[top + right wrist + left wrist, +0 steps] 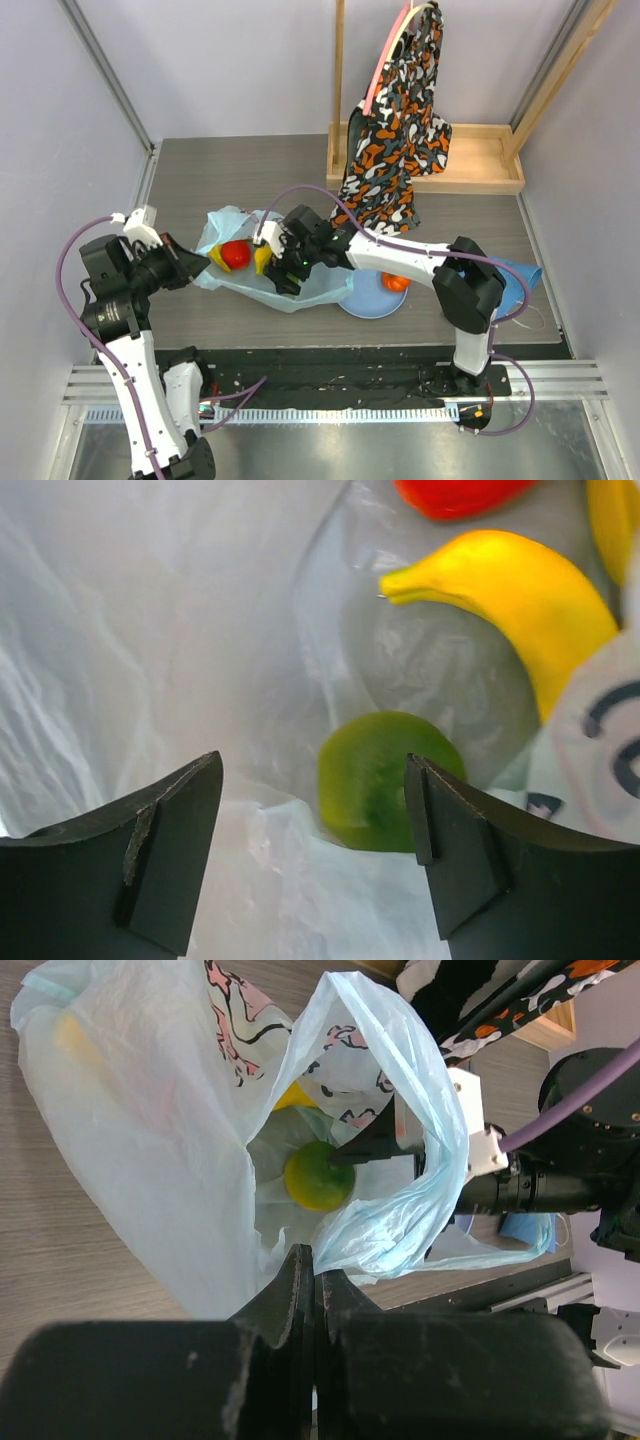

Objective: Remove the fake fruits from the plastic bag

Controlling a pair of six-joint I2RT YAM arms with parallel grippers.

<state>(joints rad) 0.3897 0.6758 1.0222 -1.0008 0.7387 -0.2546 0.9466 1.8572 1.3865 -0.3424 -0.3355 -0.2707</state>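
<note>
Sitting in the thin, crinkly plastic bag (pixel 150 1110), the round shiny green fruit (pixel 385 780) is just ahead of the right gripper (pixel 312 770), whose jaws stand wide with nothing in them. Past it lie the curved yellow banana (pixel 520 600) and smooth red fruit (pixel 455 492). The left gripper (pixel 313 1270) pinches the bag's edge tight. Only the orange fruit (pixel 395 282) is out, on the plate (pixel 365 303); at least four look left.

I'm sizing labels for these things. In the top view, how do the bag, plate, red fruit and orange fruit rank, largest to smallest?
1. bag
2. plate
3. red fruit and orange fruit: they look about alike, and the orange one is partly hidden, so I won't rank them.
</note>
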